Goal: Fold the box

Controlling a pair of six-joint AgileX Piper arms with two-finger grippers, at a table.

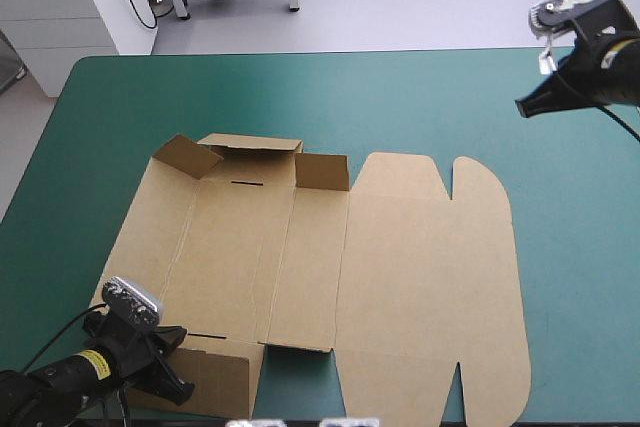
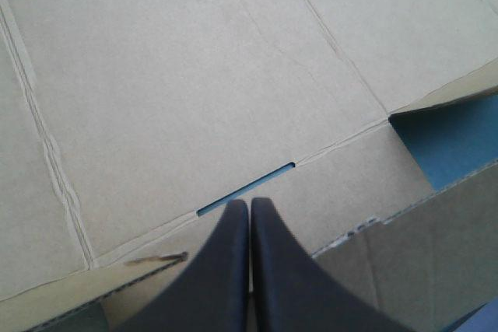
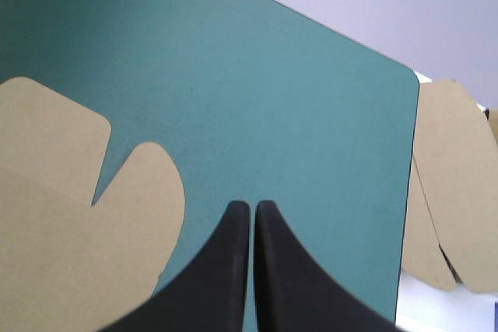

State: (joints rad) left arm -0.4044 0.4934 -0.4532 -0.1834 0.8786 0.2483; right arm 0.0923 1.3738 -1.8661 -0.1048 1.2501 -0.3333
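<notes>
2 end effectors closed, empty. Over the box's [image 1: 420,267] near-left flap, left end effector [image 2: 250,204], likely to lift it; right end effector [image 3: 252,206] moving clear, counter's [image 1: 570,247] far-right corner.

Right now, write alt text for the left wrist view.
Black fingers of the left gripper, shut in one arch, point at a narrow slot in the brown box, filling the view. Teal-green cover shows beyond its edge.

— Is the whole box [image 1: 400,277] seen?
— No. The frame's bottom edge cuts its near flaps, and the left gripper [image 1: 180,367] covers part of the lower left one.
— And the spare board [image 3: 451,184]?
— Only partly seen, past the table [image 3: 311,114].
</notes>
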